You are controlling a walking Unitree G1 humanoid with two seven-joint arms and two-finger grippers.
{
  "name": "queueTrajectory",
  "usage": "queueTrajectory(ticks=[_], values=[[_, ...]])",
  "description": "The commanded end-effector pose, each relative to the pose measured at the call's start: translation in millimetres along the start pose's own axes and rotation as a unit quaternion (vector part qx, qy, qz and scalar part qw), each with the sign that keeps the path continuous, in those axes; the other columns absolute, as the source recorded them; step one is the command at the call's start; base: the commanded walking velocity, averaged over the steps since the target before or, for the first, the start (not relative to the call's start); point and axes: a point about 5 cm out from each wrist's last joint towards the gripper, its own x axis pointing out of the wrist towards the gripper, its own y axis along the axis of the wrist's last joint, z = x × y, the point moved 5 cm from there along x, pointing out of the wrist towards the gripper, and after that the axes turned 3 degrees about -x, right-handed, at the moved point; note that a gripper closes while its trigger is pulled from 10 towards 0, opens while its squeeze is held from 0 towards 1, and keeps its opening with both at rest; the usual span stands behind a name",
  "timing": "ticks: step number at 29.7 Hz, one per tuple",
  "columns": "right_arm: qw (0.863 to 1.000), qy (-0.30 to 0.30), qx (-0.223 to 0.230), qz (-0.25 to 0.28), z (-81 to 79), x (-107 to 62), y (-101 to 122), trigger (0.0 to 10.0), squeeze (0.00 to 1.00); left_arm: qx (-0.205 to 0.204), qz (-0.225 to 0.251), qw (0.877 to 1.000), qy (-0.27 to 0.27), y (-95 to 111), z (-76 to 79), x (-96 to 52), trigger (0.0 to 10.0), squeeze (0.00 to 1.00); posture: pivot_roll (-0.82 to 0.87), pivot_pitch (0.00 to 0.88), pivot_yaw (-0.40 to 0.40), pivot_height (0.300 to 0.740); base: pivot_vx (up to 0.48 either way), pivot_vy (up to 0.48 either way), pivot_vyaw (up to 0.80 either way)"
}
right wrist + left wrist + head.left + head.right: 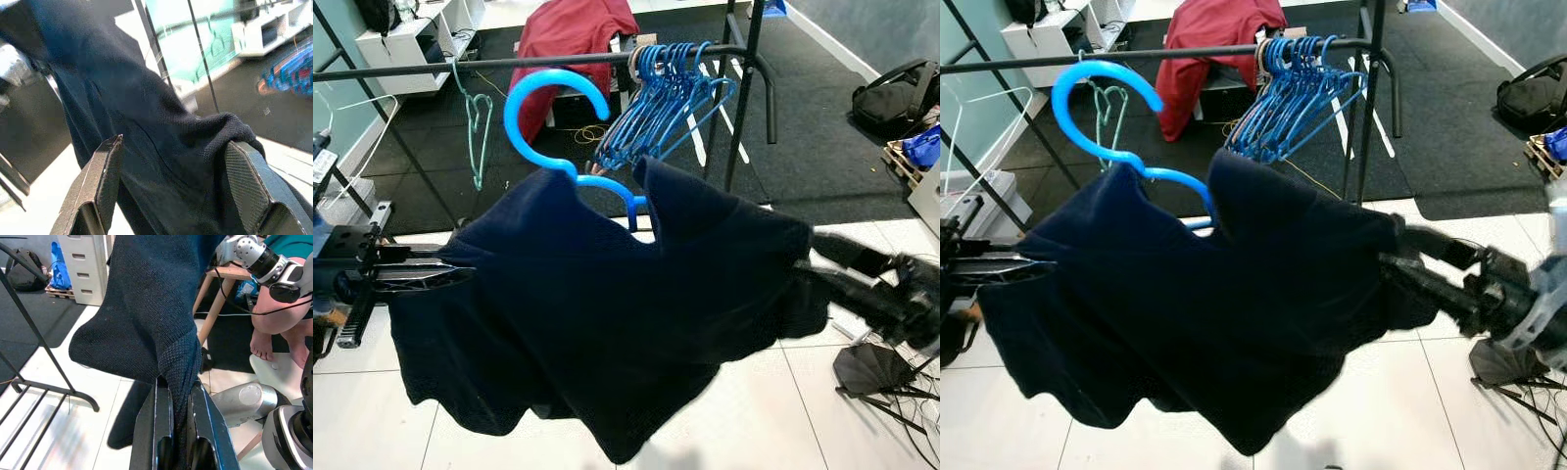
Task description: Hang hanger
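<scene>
A: Where's the hanger's hook (pixel 553 103) against the rail (pixel 431 67)?

B: I read it as short of the rail and about level with it, open side facing down-right; the sweater (pixel 607 323) is stretched sideways between my arms.

A: Grippers?

B: Left gripper (pixel 177 396) is clamped on a sweater edge. Right gripper (pixel 173 171) has its fingers spread wide against the knit.
</scene>
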Motion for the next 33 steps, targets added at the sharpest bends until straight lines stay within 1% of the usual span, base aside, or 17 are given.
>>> queueTrajectory(ticks=[1, 3, 4, 6, 10, 12, 13, 14, 15, 16, 17, 18, 22, 28, 29, 31, 33], values=[[1.000, 0.007, -0.004, -0.017, -2.3, 1.8, -5.6, 10.0, 0.00, 0.006, -0.002, 1.000, -0.002, 5.5, 2.5, -3.2, 10.0, 0.00, -0.15, 0.112, 0.055, 0.740, 0.000, 0.000, 0.00], [0.997, 0.007, 0.006, -0.073, -4.7, -0.7, -26.9, 10.0, 0.00, 0.009, -0.006, 1.000, -0.001, 8.1, 1.8, -4.3, 10.0, 0.00, -0.15, 0.113, 0.055, 0.740, 0.000, 0.000, 0.00], [0.997, 0.007, 0.006, -0.073, -4.7, -0.7, -26.9, 10.0, 0.00, 0.009, -0.006, 1.000, -0.001, 8.1, 1.8, -4.3, 10.0, 0.00, -0.15, 0.113, 0.055, 0.740, 0.000, 0.000, 0.00], [0.993, 0.015, 0.020, -0.120, -10.5, -5.0, -41.7, 10.0, 0.00, 0.012, -0.008, 1.000, 0.002, 10.5, 0.3, -5.8, 10.0, 0.00, -0.15, 0.113, 0.055, 0.740, 0.000, 0.000, 0.00], [0.990, 0.028, 0.034, -0.134, -17.4, -7.3, -46.0, 10.0, 0.00, 0.014, -0.008, 1.000, 0.002, 11.3, -0.3, -5.7, 10.0, 0.00, -0.15, 0.115, 0.056, 0.740, 0.000, 0.000, 0.00], [0.991, 0.063, 0.048, -0.110, -30.5, -6.6, -36.0, 10.0, 0.00, 0.014, -0.008, 1.000, -0.002, 11.4, 0.3, -4.2, 10.0, 0.00, -0.15, 0.117, 0.058, 0.740, 0.000, 0.000, 0.00], [0.991, 0.063, 0.048, -0.110, -30.5, -6.6, -36.0, 10.0, 0.00, 0.014, -0.008, 1.000, -0.002, 11.4, 0.3, -4.2, 10.0, 0.00, -0.15, 0.117, 0.058, 0.740, 0.000, 0.000, 0.00], [0.992, 0.083, 0.053, -0.083, -37.3, -5.8, -25.5, 10.0, 0.00, 0.014, -0.008, 1.000, -0.004, 11.6, 0.6, -3.6, 10.0, 0.00, -0.15, 0.117, 0.058, 0.740, 0.000, 0.000, 0.00], [0.994, 0.093, 0.050, -0.034, -39.1, -5.6, -7.6, 10.0, 0.00, 0.014, -0.008, 1.000, -0.005, 11.9, 0.7, -3.1, 10.0, 0.00, -0.15, 0.117, 0.058, 0.740, 0.000, 0.000, 0.00], [0.994, 0.093, 0.050, -0.034, -39.1, -5.6, -7.6, 10.0, 0.00, 0.014, -0.008, 1.000, -0.005, 11.9, 0.7, -3.1, 10.0, 0.00, -0.15, 0.117, 0.058, 0.740, 0.000, 0.000, 0.00], [0.994, 0.100, 0.048, 0.012, -39.7, -6.9, 8.8, 10.0, 0.00, 0.014, -0.008, 1.000, -0.006, 12.4, 0.9, -3.1, 10.0, 0.00, -0.16, 0.118, 0.061, 0.740, 0.000, 0.000, 0.00], [0.994, 0.100, 0.048, 0.012, -39.7, -6.9, 8.8, 10.0, 0.00, 0.014, -0.008, 1.000, -0.006, 12.4, 0.9, -3.1, 10.0, 0.00, -0.16, 0.118, 0.061, 0.740, 0.000, 0.000, 0.00], [0.990, 0.114, 0.044, 0.075, -42.0, -12.6, 31.5, 10.0, 0.00, 0.013, -0.007, 1.000, -0.007, 12.3, 0.8, -2.8, 10.0, 0.00, -0.16, 0.120, 0.061, 0.740, 0.000, 0.000, 0.00], [0.988, 0.124, 0.043, 0.085, -46.5, -13.2, 35.1, 10.0, 0.00, 0.012, -0.006, 1.000, -0.007, 11.3, 0.5, -2.6, 10.0, 0.00, -0.16, 0.121, 0.062, 0.740, 0.000, 0.000, 0.00], [0.989, 0.120, 0.045, 0.072, -46.5, -12.8, 30.6, 10.0, 0.00, 0.012, -0.005, 1.000, -0.006, 11.3, 0.3, -2.5, 10.0, 0.00, -0.16, 0.121, 0.062, 0.740, 0.000, 0.000, 0.00], [0.994, 0.095, 0.051, -0.004, -42.2, -14.4, 6.0, 10.0, 0.00, 0.013, -0.006, 1.000, -0.004, 10.8, -0.4, -2.9, 10.0, 0.00, -0.16, 0.121, 0.059, 0.740, 0.000, 0.000, 0.00], [0.994, 0.095, 0.051, -0.004, -42.2, -14.4, 6.0, 10.0, 0.00, 0.013, -0.006, 1.000, -0.004, 10.8, -0.4, -2.9, 10.0, 0.00, -0.16, 0.121, 0.059, 0.740, 0.000, 0.000, 0.00]])
